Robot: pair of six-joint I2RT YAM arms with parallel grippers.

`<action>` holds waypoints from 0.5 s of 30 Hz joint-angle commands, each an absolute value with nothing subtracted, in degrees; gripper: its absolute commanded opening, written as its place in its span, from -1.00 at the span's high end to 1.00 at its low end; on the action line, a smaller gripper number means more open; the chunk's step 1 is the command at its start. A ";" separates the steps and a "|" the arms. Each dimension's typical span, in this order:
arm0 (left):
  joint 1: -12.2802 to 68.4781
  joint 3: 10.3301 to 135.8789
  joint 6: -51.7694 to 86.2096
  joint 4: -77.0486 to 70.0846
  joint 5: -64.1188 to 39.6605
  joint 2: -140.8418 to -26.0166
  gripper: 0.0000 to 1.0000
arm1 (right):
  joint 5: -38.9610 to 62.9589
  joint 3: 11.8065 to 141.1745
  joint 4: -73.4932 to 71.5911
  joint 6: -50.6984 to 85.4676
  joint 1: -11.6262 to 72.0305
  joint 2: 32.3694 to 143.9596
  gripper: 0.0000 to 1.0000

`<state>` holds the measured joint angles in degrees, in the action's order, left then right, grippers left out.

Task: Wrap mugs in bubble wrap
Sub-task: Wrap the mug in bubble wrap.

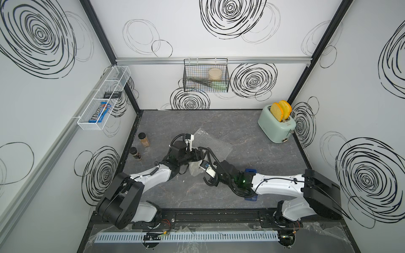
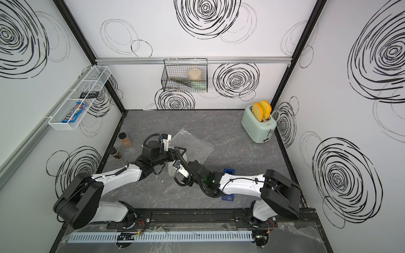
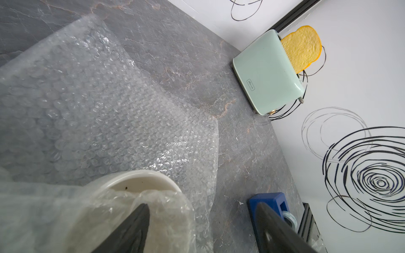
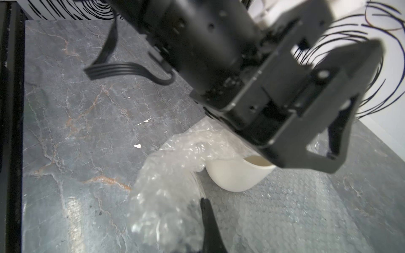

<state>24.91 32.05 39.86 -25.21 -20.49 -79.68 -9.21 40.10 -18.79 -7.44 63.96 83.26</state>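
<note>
The mug (image 4: 232, 175) rests on the bubble wrap (image 3: 105, 114), which is spread on the table (image 3: 197, 54) near its middle. A fold of the wrap is drawn up over the mug's body, and only the rim and one flank show bare. The left pincer (image 3: 201, 208) hangs just above the mug with its jaws wide open, one finger (image 3: 131, 230) over the covered side and the other clear of it. The right pincer (image 4: 205, 203) is closed, pinching the bunched fold just beside the mug.
</note>
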 commanded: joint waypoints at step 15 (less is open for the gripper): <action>23.89 29.97 40.39 -19.53 -19.51 -82.00 -0.61 | 4.98 50.04 -15.64 0.45 52.59 92.35 1.00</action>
<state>24.58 32.05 39.88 -25.52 -20.49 -79.81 2.35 48.25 -16.47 -0.89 53.89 90.98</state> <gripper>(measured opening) 0.805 0.058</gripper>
